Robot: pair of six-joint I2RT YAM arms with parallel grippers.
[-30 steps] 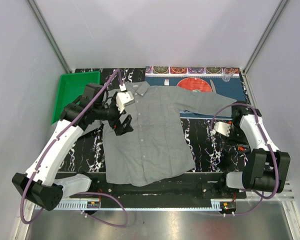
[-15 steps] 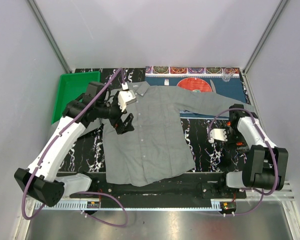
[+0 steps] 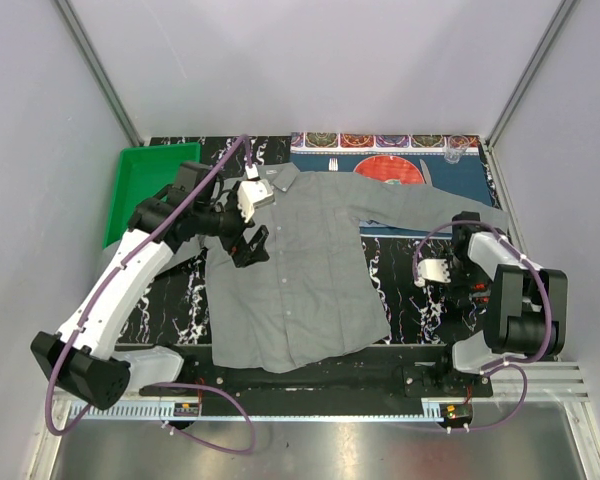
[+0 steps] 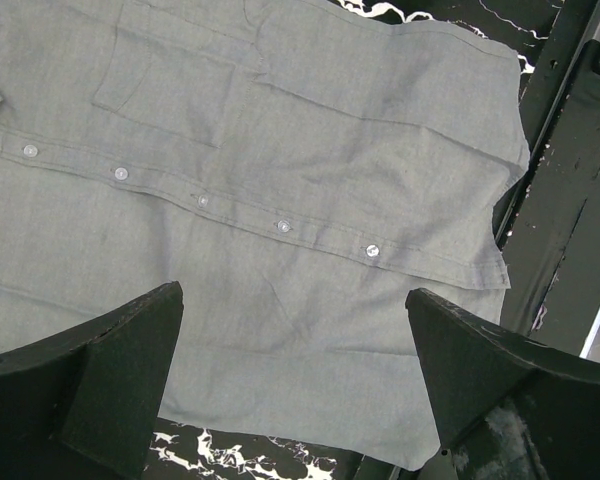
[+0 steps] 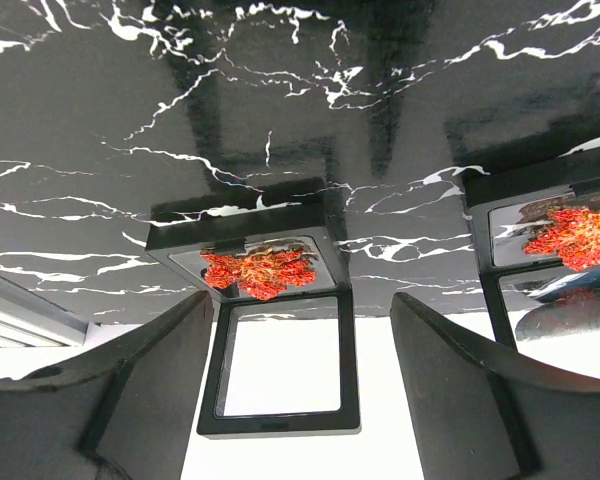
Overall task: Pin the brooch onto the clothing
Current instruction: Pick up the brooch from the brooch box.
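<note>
The grey shirt [image 3: 300, 260] lies flat in the middle of the black marbled table, collar at the back. It fills the left wrist view [image 4: 280, 150], showing its button placket. My left gripper [image 3: 248, 247] is open and empty, hovering above the shirt's left side [image 4: 295, 385]. In the right wrist view a red-orange brooch [image 5: 258, 272] sits in an open black display box [image 5: 280, 400], and a second like it [image 5: 575, 232] is at the right. My right gripper [image 5: 300, 400] is open, one finger on each side of the box, touching nothing. In the top view it [image 3: 472, 287] partly hides the boxes.
A green tray [image 3: 150, 185] stands at the back left. A blue patterned placemat [image 3: 400, 165] with a small clear cup [image 3: 453, 155] lies at the back right. The shirt's right sleeve reaches toward the right arm. A metal rail runs along the front edge.
My right wrist has swung down and a little left, toward the table right of the shirt. My left gripper has barely shifted over the shirt.
</note>
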